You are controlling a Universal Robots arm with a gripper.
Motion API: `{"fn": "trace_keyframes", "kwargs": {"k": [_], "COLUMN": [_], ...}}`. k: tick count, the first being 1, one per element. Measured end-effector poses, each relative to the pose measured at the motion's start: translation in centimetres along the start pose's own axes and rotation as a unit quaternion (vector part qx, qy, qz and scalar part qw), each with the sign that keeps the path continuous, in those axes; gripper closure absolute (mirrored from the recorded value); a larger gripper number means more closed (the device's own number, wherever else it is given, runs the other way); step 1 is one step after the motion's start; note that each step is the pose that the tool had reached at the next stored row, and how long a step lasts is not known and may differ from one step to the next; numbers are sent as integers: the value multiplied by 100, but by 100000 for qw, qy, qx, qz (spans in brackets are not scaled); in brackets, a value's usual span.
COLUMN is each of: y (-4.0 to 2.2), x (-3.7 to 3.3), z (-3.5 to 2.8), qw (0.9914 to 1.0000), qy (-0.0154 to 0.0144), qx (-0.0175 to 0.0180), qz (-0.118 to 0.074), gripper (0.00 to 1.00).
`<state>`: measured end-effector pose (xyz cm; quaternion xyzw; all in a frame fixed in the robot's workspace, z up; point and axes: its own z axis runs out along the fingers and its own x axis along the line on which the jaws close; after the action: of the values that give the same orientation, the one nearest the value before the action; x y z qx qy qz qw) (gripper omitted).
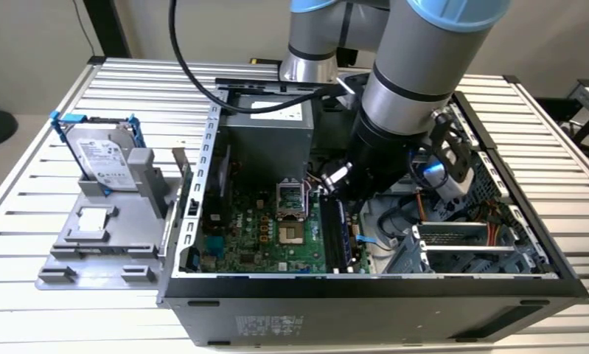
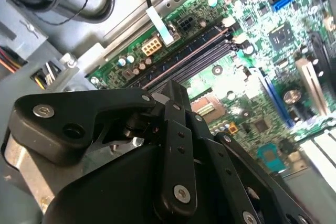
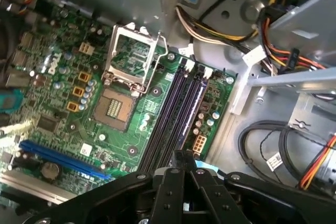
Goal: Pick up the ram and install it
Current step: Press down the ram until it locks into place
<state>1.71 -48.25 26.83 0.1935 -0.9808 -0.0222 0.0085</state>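
I've got the gripper (image 3: 184,157) down inside the computer case (image 1: 373,295), clenched shut, nothing between its fingers, poised right over the black memory slots (image 3: 176,111) beside the CPU socket (image 3: 130,56).

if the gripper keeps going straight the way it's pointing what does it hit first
Most likely the memory slots on the motherboard; the gripper points down at their near end inside the computer case. Depth is unclear, so how far off is hard to judge.

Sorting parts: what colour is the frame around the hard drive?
Blue frame around the silver hard drive, clearest in the exterior view.
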Motion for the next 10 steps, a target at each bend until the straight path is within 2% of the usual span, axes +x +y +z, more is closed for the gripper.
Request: {"fn": "trace_keyframes", "kwargs": {"k": [4,7,10], "y": [0,0,0], "x": [0,0,0], "z": [0,0,0], "qw": [99935,99804,99708], "qy": [102,178,220], "qx": [59,100,120], "qz": [-3609,-6261,-7639], "gripper": [100,100,100]}}
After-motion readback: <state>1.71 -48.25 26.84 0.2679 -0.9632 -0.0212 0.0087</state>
